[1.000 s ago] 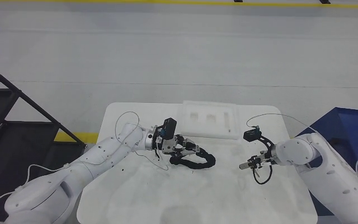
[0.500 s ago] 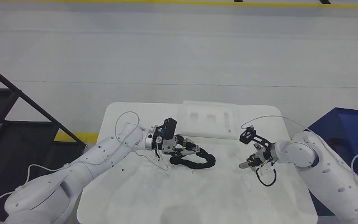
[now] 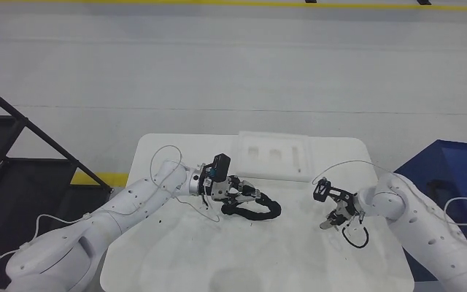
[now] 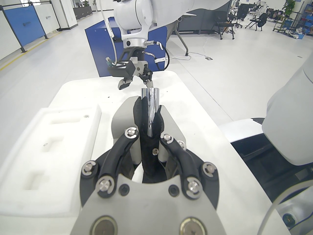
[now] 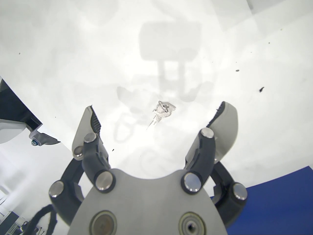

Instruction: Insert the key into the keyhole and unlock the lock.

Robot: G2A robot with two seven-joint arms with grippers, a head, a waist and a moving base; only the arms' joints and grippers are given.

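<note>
Centre of table (image 3: 219, 255): lock (image 3: 255, 212), in left gripper (image 3: 237, 196). Foam tray (image 3: 273, 157) behind it, at far edge. Key (image 5: 162, 111) lies on table right of lock, beneath right gripper (image 3: 330, 221), untouched.

Lock (image 4: 151, 101) glossy polished metal; key (image 5: 162, 111) silvery metal; table (image 5: 73, 50) smooth, matt.

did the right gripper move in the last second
Yes. The right gripper has slid away from the white foam tray, toward the table's near edge.
</note>
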